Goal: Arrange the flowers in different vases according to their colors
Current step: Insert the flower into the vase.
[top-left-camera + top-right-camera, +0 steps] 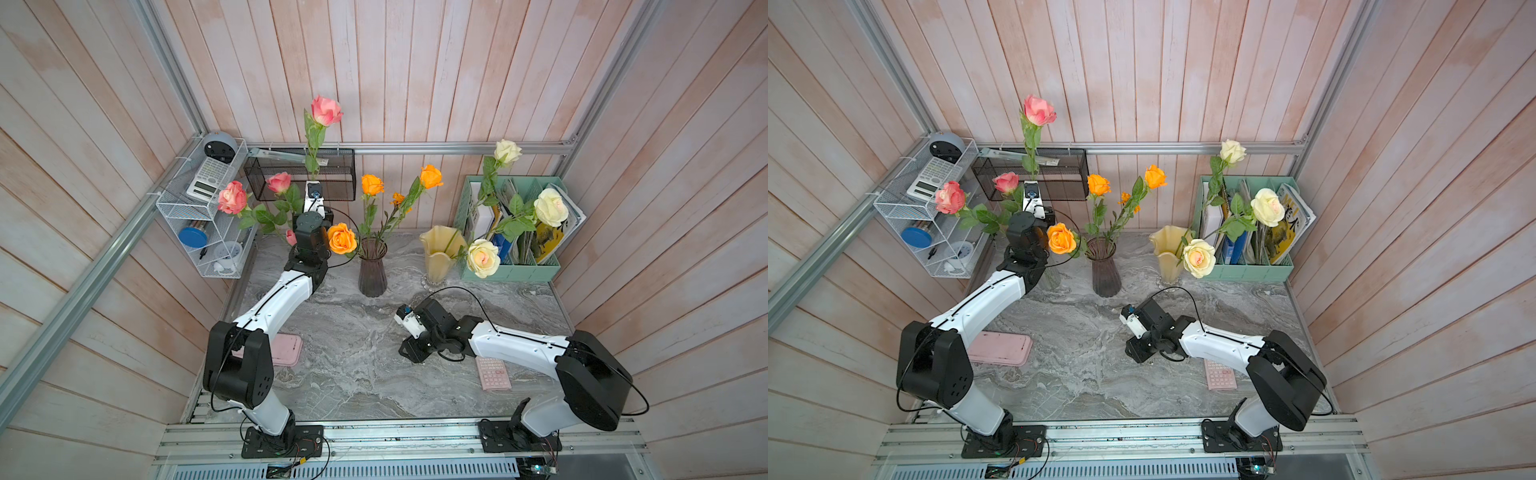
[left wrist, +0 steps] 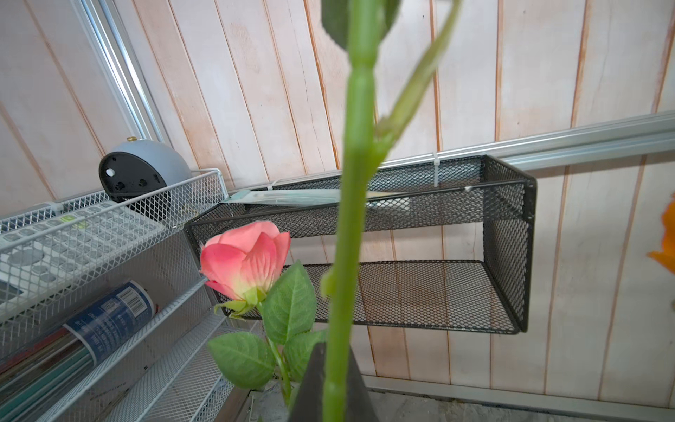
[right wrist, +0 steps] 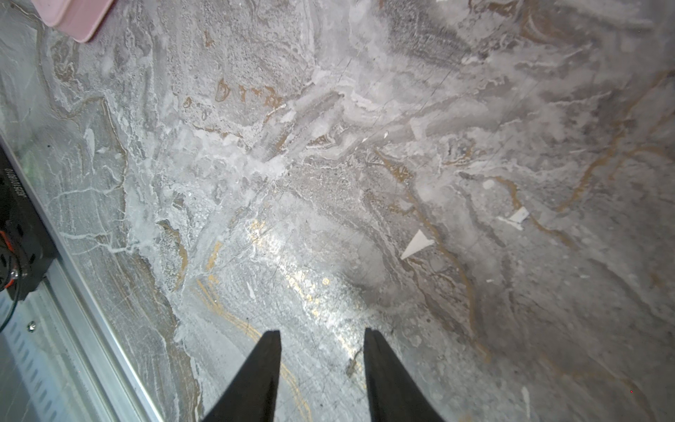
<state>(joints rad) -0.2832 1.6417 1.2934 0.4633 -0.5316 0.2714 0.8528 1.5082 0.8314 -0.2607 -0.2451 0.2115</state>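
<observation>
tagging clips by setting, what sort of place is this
Probably a staged desk corner in a robot cell: mint-green plastic file holder of magazines, white wire-mesh shelf holding a pale grey calculator, aluminium frame rails.

The clear glass cylinder vase point(image 1: 1052, 277) is almost wholly hidden behind the left arm's wrist in both top views. Only a sliver of glass shows, and I can't see where the pink stems enter it. The left pincer point(image 2: 336, 365) is cropped in its wrist view: just two dark tips either side of the blurred green stem of a long-stemmed pink artificial rose point(image 2: 352, 175), whose bloom runs out of shot. A flat pink tray point(image 1: 291, 351) lies partly under that arm, and a pink calculator point(image 1: 493, 376) is partly covered by the right arm. The right pincer point(image 3: 321, 350) has its fingers cut by the frame's edge
</observation>
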